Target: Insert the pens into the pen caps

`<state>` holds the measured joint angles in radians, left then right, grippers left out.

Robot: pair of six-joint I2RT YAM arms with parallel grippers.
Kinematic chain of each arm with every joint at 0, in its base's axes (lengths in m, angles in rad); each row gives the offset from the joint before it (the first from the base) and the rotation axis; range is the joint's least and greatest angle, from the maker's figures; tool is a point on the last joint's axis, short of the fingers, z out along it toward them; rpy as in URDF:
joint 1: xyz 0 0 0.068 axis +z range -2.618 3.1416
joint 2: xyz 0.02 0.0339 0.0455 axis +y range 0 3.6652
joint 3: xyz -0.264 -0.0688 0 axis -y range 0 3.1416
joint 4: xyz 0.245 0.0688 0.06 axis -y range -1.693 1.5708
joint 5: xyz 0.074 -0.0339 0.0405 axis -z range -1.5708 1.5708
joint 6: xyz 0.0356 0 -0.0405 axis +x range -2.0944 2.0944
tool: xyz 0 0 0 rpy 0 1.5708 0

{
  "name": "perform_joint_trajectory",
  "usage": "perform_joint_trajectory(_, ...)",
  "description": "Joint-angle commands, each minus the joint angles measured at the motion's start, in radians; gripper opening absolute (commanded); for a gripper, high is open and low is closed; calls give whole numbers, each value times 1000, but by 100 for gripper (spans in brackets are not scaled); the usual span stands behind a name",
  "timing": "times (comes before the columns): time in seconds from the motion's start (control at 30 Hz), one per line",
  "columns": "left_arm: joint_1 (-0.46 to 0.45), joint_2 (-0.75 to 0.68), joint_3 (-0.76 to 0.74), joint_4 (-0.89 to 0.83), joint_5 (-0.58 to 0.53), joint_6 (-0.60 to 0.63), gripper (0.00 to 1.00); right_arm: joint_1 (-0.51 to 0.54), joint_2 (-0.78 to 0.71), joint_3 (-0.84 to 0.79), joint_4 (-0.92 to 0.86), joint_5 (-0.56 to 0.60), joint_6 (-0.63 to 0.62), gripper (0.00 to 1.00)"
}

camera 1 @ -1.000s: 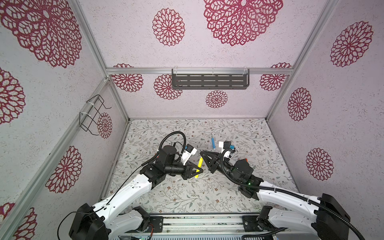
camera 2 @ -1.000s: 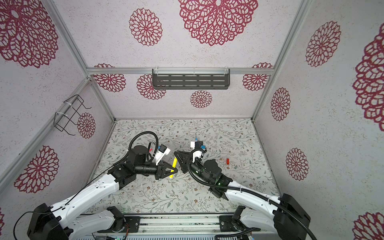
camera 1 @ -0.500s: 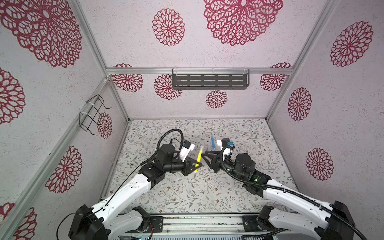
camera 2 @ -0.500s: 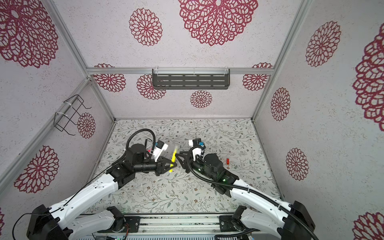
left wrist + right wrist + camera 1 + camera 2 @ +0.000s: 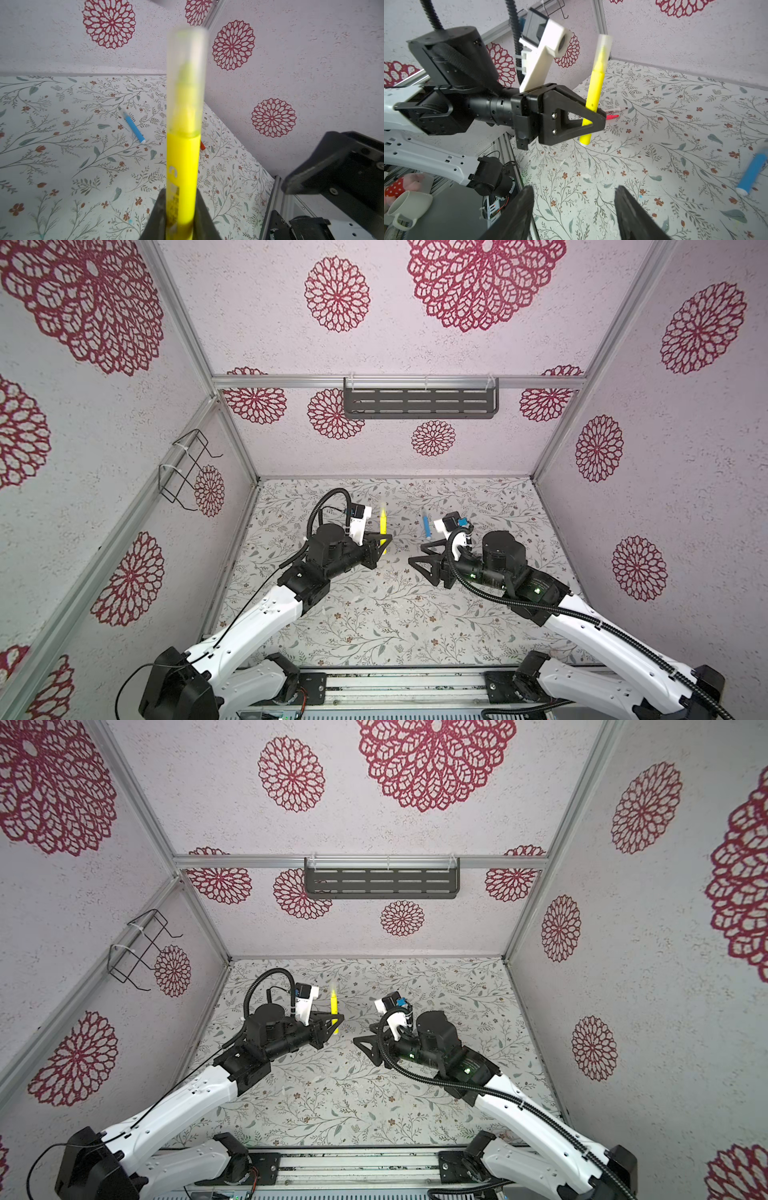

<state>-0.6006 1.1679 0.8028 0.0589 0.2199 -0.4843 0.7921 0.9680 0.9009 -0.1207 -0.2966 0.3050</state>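
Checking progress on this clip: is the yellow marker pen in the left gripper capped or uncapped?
Capped: a clear plastic cap covers the tip of the yellow marker pen, its rim meeting the barrel, in both wrist views.

L end effector [image 5: 384, 541] grips yellow pen [image 5: 382, 522]; R end effector [image 5: 415, 554] agape nearby, blue pen [image 5: 426, 524] lying just beyond it.

Enclosed by pale walls [image 5: 257, 323] stamped with crimson rosettes [image 5: 337, 294]; floored with a leaf-and-flower printed surface [image 5: 374, 626]; fitted with a dark slotted shelf [image 5: 419, 403] on the back wall, wire rack [image 5: 183, 472] on the left.
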Motion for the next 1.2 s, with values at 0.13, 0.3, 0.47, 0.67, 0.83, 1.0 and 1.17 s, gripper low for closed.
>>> perform_joint_trajectory(0.13,-11,221,178,-106,-67,-42,0,-42,-56,2,-138,243,-24,66)
perform_joint_trajectory(0.3,-21,401,294,-179,-133,-113,9,-84,-93,-17,-138,271,6,68)
perform_joint_trajectory(0.47,-16,617,451,-250,-137,-177,16,-108,-97,-43,-140,275,33,68)
perform_joint_trajectory(0.67,-13,816,615,-276,-124,-217,25,-117,-129,-58,-159,280,40,68)
perform_joint_trajectory(0.83,-2,910,705,-288,-127,-230,28,-124,-159,-80,-172,287,40,68)
perform_joint_trajectory(1.0,2,989,792,-330,-128,-232,29,-128,-164,-94,-168,285,45,68)
perform_joint_trajectory(1.17,2,990,794,-328,-135,-237,31,-129,-180,-95,-177,295,40,68)
